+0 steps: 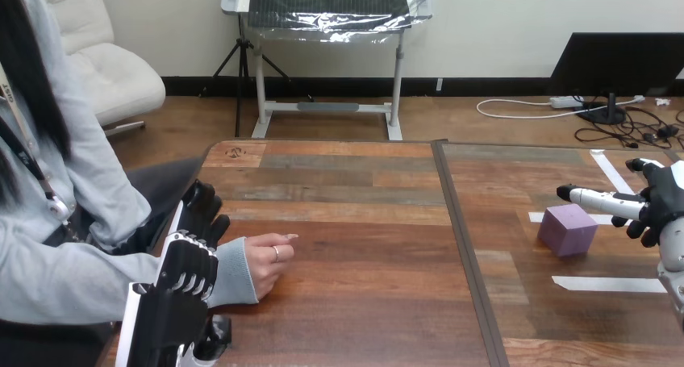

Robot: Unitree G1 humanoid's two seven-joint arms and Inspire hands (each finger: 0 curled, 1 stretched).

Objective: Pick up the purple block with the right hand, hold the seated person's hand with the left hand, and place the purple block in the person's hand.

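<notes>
The purple block (567, 228) sits on the right half of the table between strips of white tape. My right hand (663, 202) hovers just right of it, mostly closed, with one straight finger (597, 199) reaching over the block's top edge; nothing is held. The person's hand (270, 262) rests loosely closed on the table at the left, palm down. My left hand (187, 272) lies over the person's forearm just behind the grey cuff, its fingers (202, 210) stretched out past the far side of the sleeve. I do not see them curled round the wrist.
The wooden table (363, 302) has a dark seam (464, 254) running front to back through its middle. White tape strips (605, 284) lie on the right half around the block. The person sits at the table's left side.
</notes>
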